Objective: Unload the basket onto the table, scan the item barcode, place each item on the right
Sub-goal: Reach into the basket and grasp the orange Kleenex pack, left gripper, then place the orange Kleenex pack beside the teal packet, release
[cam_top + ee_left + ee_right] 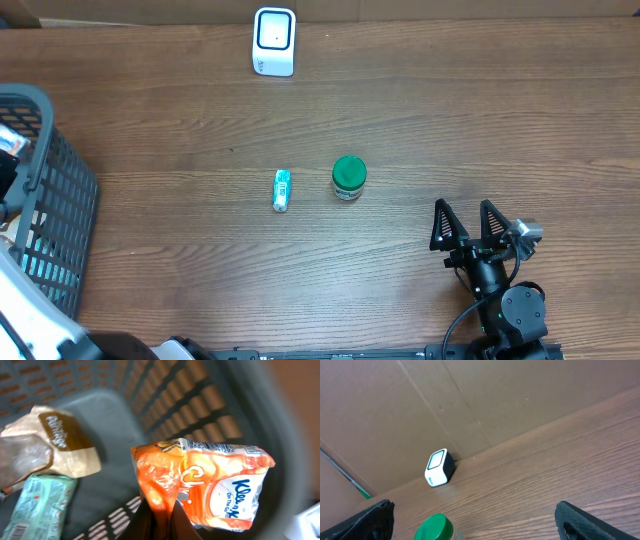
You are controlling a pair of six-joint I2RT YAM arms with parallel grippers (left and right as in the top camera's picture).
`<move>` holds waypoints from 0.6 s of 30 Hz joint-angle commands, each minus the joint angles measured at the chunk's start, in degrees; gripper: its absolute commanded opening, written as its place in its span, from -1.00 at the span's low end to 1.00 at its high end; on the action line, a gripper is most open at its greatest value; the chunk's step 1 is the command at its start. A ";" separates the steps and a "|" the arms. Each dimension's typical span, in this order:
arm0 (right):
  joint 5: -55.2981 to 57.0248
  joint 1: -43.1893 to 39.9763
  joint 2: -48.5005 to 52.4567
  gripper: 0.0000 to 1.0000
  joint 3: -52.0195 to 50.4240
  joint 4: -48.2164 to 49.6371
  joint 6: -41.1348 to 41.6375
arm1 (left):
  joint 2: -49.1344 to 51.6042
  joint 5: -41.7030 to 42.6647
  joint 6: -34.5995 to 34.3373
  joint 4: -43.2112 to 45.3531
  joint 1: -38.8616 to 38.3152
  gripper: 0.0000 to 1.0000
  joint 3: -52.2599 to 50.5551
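1. Grip first — my left gripper (159, 516) is pinched fully together on the lower edge of the orange tissue pack (215, 485), with the crinkled film bunched between the dark fingers.
2. That pack is held above the grey basket (200, 405). It is soft and pillow-shaped in glossy plastic wrap, with a white oval label in blue lettering and a barcode strip along its top edge.
3. The basket is hard plastic, its sides a lattice of slots.
4. On its floor lie a brown-and-clear pouch (55, 440) and a flat mint-green packet (35, 510), the two touching.
5. My right gripper (464, 210) stands wide open with nothing in it, over bare wood-grain table (500, 120).
6. The white, rounded scanner (274, 41) stands at the far edge against cardboard. Mid-table are a round green-lidded jar (349, 177) and a small white-and-teal tube (282, 190) — near each other, not touching.
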 commanded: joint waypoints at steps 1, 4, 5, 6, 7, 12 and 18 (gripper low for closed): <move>-0.11 0.33 -0.46 1.00 -0.61 0.33 -0.02 | -5.97 5.38 -1.84 0.79 -0.13 -0.92 1.14; -0.11 0.33 -0.46 1.00 -0.61 0.35 -0.02 | -10.12 8.35 -2.89 1.77 -0.13 -0.92 1.14; -0.11 0.33 -0.46 1.00 -0.61 0.35 -0.02 | -11.21 9.75 -2.86 2.08 -0.13 -0.92 1.14; -0.11 0.33 -0.46 1.00 -0.61 0.33 -0.02 | -11.78 10.69 -2.86 2.19 -0.17 -0.92 1.14; -0.11 0.33 -0.46 1.00 -0.61 0.35 -0.02 | -12.50 12.26 -2.86 2.21 -0.28 -0.91 1.14; -0.11 0.33 -0.46 1.00 -0.61 0.33 -0.02 | -14.01 18.38 -2.73 0.46 -4.42 -0.92 1.11; -0.11 0.33 -0.46 1.00 -0.61 0.35 -0.02 | -13.90 14.25 0.28 -5.09 -20.90 -0.92 -0.39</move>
